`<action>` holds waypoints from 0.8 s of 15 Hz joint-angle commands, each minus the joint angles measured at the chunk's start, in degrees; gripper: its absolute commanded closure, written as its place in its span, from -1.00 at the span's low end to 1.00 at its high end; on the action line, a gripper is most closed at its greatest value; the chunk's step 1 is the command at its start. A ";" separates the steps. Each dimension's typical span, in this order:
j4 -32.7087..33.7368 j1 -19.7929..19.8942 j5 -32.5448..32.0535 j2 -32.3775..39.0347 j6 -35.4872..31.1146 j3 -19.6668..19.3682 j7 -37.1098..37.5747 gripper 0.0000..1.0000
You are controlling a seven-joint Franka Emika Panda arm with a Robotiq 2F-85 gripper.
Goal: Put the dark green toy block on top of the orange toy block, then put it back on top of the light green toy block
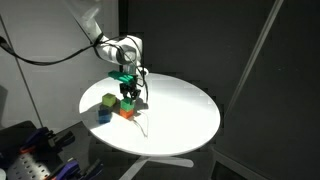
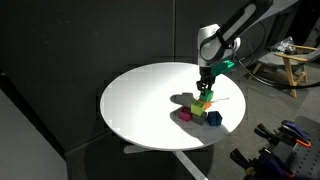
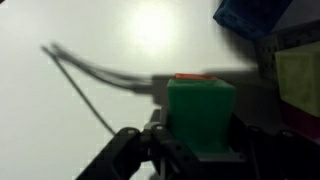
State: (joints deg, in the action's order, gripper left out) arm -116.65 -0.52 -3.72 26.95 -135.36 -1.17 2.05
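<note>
Here, the gripper (image 1: 130,88) points down over the round white table (image 1: 185,110). In the wrist view its fingers (image 3: 135,150) appear closed against both sides of the dark green block (image 3: 201,112). Blur softens the contact lines, and the lower frame edge cuts off the finger bases.

Directly beneath the held block, the orange block (image 1: 125,114) supports it. The wrist view shows only a thin orange strip along the far top edge of the green face, and the rest is hidden.

Just beside the gripper, the light green block (image 1: 108,101) stands on the grey and dark pink blocks, apart from the stack. In the wrist view it is cropped by the right edge. The blue block (image 3: 250,15) lies a little farther out and is cut off by the top edge of that view.

In an exterior view, the stack under the gripper (image 2: 205,88) is small but its colours stay distinct, so the individual blocks can be told apart.

Beyond the fingers, thin dark streaks (image 3: 95,70) cross the tabletop. It cannot be told whether these are cable or shadow.
</note>
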 commanded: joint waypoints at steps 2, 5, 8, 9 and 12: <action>-0.58 -0.88 -1.50 -2.96 2.37 -0.70 1.07 0.45; -0.74 -0.98 -1.70 -4.33 3.61 -0.69 1.44 0.45; -1.12 -1.04 -1.59 -6.24 4.88 -0.40 1.14 0.45; -1.37 -1.09 -1.61 -6.84 4.97 -0.30 0.99 0.45; -2.27 -1.53 -1.88 -8.73 4.97 -0.07 0.87 0.45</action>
State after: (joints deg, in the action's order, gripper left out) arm -117.07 -1.38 -4.16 21.51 -131.43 -1.20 2.19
